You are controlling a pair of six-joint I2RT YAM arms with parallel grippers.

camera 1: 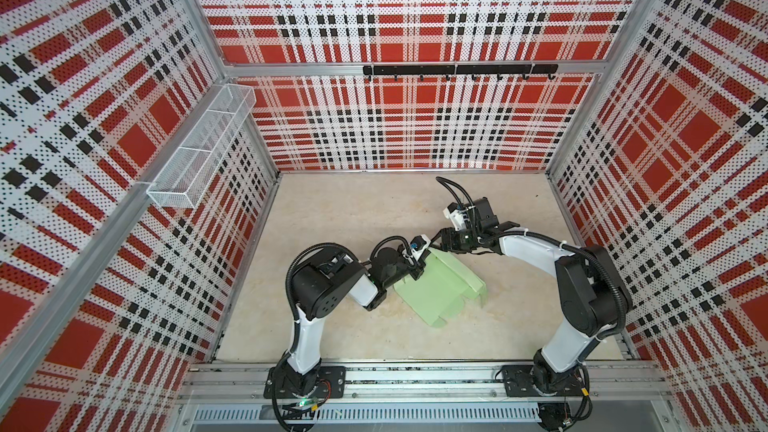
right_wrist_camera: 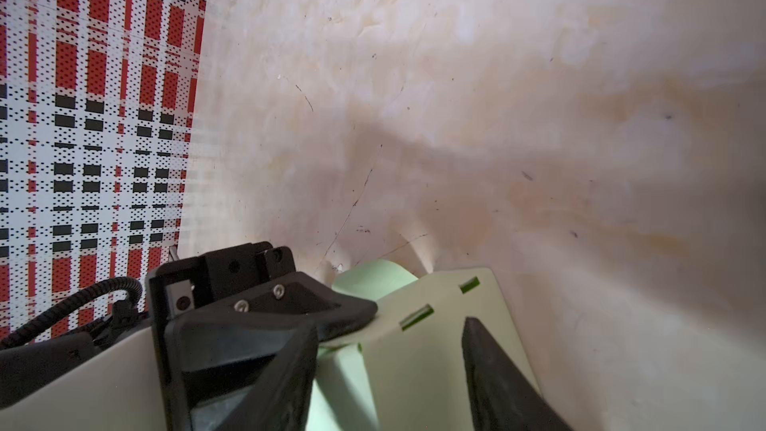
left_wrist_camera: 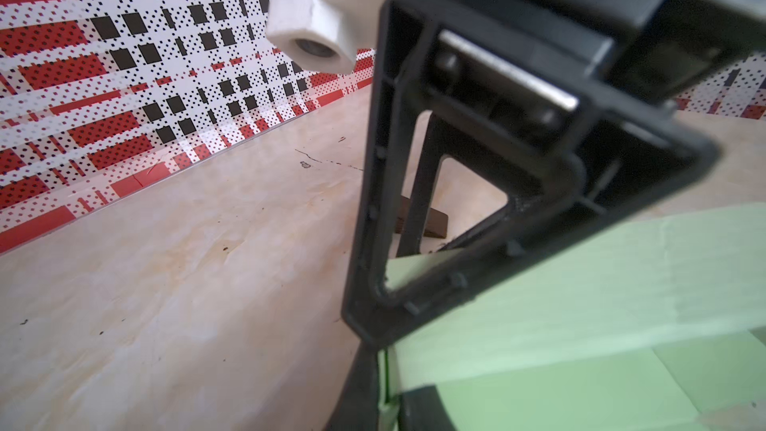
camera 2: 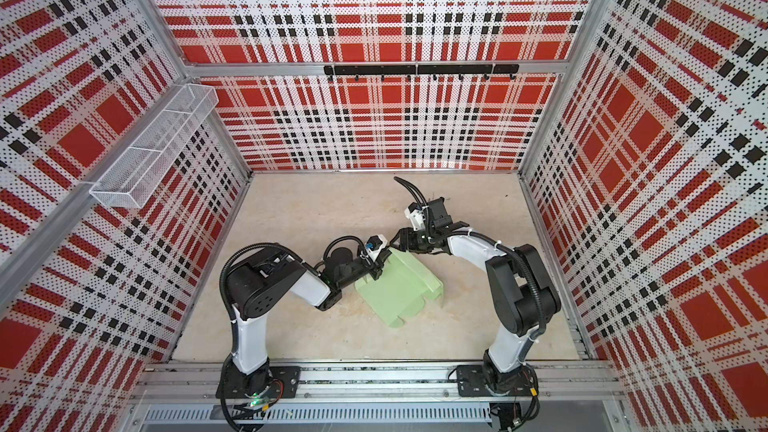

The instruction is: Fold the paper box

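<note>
My left pincer (camera 1: 417, 271) clamps the far-left edge of the box (camera 1: 440, 284), mid table (camera 1: 332, 326); right pincer (camera 2: 394, 243) is apart at its far flap. Some panels stand up; most folding is left.

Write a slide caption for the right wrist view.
The right pincer, jaws apart, at the slotted flap of a mint-green box on a marbled table.

Both top views look down from high behind me on one whole scene; my close wrist cameras both catch the paper box (left_wrist_camera: 580, 284) (right_wrist_camera: 418, 366).
</note>
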